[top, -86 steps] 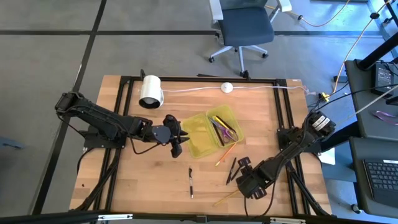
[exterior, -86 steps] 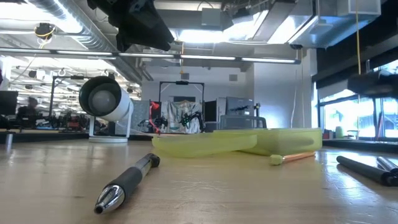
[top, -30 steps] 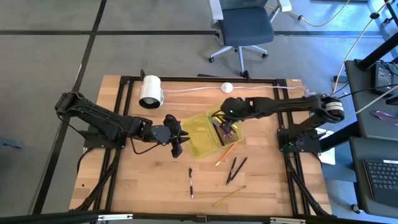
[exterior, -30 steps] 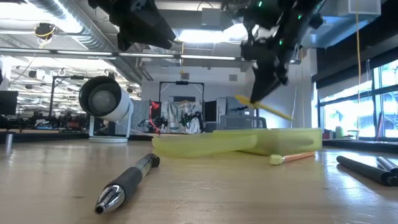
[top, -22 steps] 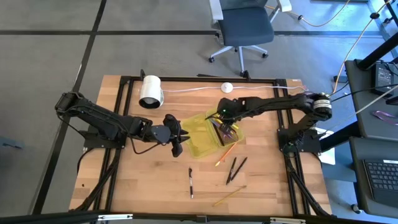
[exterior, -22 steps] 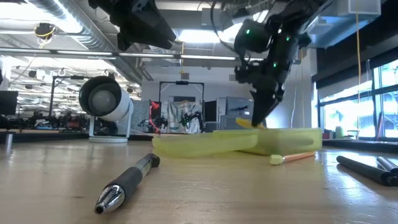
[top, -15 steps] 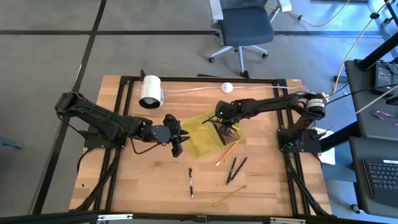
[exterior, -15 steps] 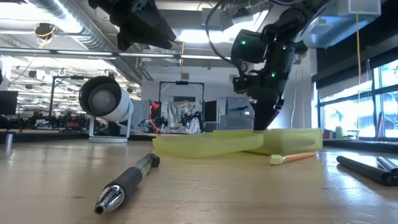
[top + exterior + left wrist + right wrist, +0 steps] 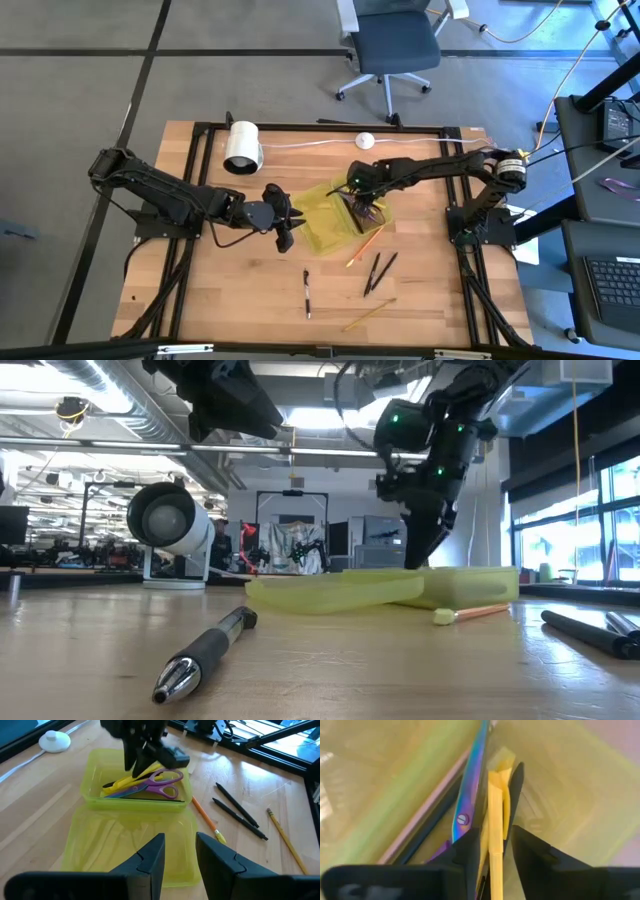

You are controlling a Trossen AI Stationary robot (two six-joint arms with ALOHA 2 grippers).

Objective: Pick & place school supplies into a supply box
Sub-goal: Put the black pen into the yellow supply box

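The yellow-green supply box [image 9: 345, 212] lies open on the table. Its tray half [image 9: 100, 795] holds purple-handled scissors [image 9: 155, 785] and yellow pencils [image 9: 131, 779]. My right gripper [image 9: 495, 835] reaches down into the tray, its fingers a little apart on either side of a yellow pencil [image 9: 495, 810] that lies beside the scissors' blade [image 9: 472, 795]. It also shows as the right gripper [image 9: 362, 204] from above. My left gripper [image 9: 177, 851] hangs open over the box's lid half [image 9: 125, 845], nothing between its fingers. On the wood lie an orange pencil [image 9: 365, 243], two black pens [image 9: 378, 272], a third pen [image 9: 307, 293] and a yellow pencil [image 9: 368, 315]. My right gripper stands steeply over the tray from above, with the yellow pencil [image 9: 495, 850] running along between its two fingers. Narrow gaps show on both sides of the pencil, and I cannot tell whether a finger touches it. The pencil lies down in the tray.
A white lamp [image 9: 242, 146] stands at the far left, and a white puck [image 9: 365, 141] on a cable at the far edge. Bare wood spreads at the near left. Black frame rails run along the table's edges.
My right gripper has moved toward the table's far side, into the tray. The yellow pencil that slanted in the air below it a second ago is now down inside the box, behind its wall in the low view.
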